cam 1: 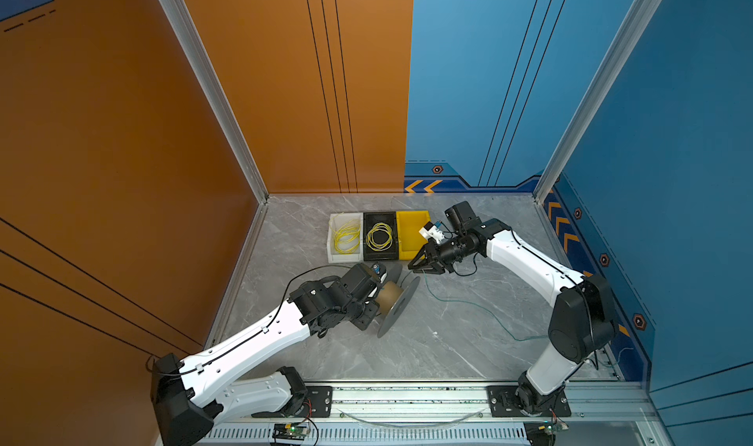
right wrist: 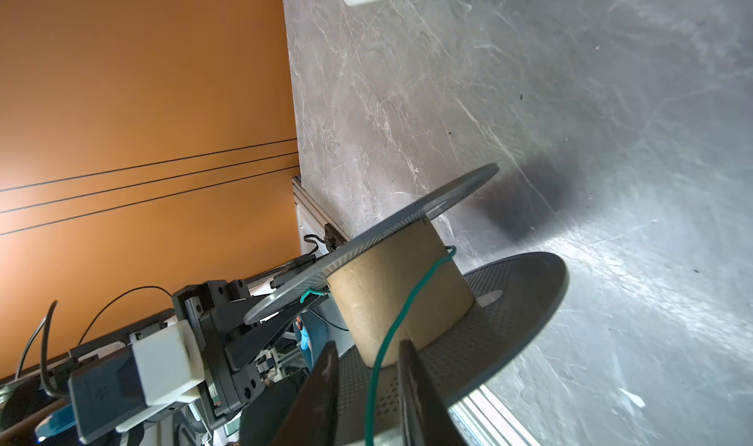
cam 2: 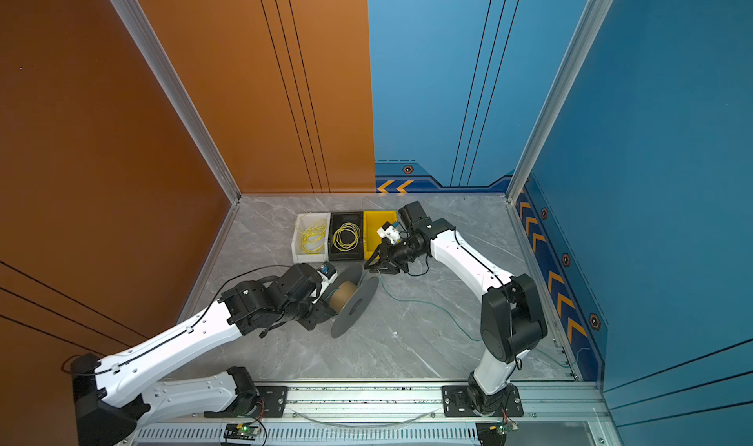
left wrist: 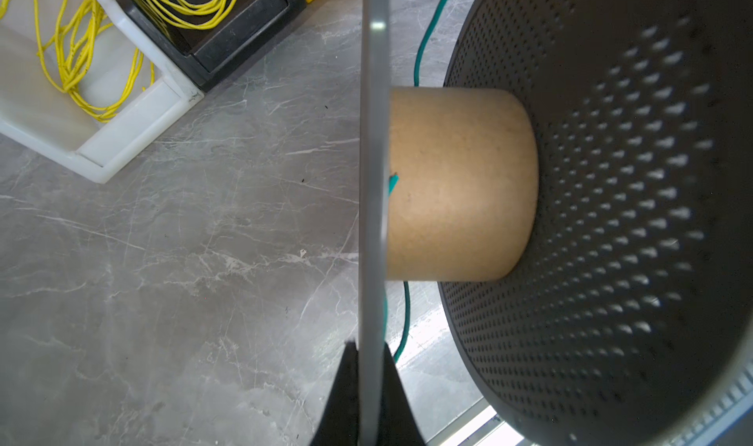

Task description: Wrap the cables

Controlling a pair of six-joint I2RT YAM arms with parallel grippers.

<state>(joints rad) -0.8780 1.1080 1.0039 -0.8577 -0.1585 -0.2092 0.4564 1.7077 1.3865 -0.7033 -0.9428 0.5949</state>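
Fingers of the left gripper (left wrist: 370,348) were pressed flat on either face of one grey flange (left wrist: 373,179) of the spool (cam 1: 393,297), pinching its rim. The spool lay tilted near table (cam 1: 366,354) centre, with its cardboard core (left wrist: 460,183) bare but for a single strand.

The right gripper (right wrist: 368,342) hovered at about 1 o'clock from the spool in both top views. Its fingers (right wrist: 326,378) were spread. The teal-green cable (right wrist: 408,297) ran through the gap between them; no contact with either finger could be made out.

From that gap the cable crossed the core slantwise and hooked round it close to the pinched flange. A short end poked out by that same flange near the left gripper. In a top view the rest of the cable (cam 1: 495,317) trailed loosely across the table from the right gripper toward 4 o'clock, ending near the right arm's base.

Bins with yellow wire coils (cam 1: 379,236) sat at 12 o'clock from the spool, apart from it.
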